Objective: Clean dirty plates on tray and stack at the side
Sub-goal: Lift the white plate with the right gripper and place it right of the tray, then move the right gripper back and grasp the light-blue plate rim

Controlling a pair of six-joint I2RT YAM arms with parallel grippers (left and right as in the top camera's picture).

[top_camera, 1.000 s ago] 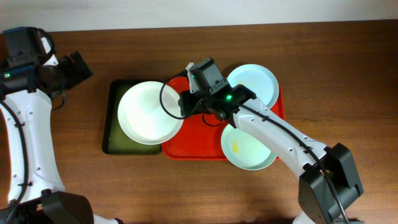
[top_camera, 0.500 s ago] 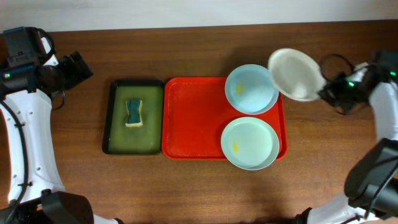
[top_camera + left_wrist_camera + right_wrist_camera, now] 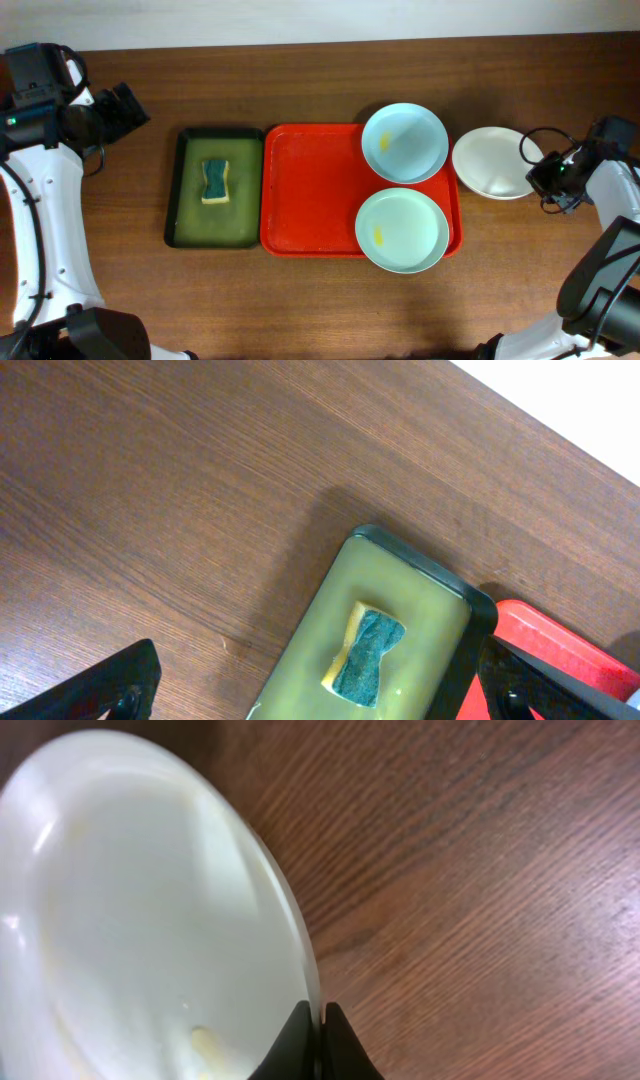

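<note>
We see the white plate point(image 3: 490, 162) on the wooden surface point(image 3: 330, 300), just to the right of the red tray point(image 3: 310, 190) and just overlapping its rim. The right gripper point(image 3: 537, 177) is at the plate's right edge. In the right wrist view its two fingertips are pinched together on the plate's rim point(image 3: 313, 1032), with the plate's hollow spreading off to the left. We cannot tell whether the plate sits fully flat. The right arm reaches in low from the right edge of the surface.

On the tray's right half lie the pale blue plate point(image 3: 404, 143) at the far side and the mint-green plate point(image 3: 402, 231) at the near side, each with a small yellow smear.

Left of the tray, the dark green basin point(image 3: 186, 215) holds a sponge point(image 3: 214, 181). The left gripper point(image 3: 127, 108) hangs further left, clear of everything, with its fingers spread wide and empty.
</note>
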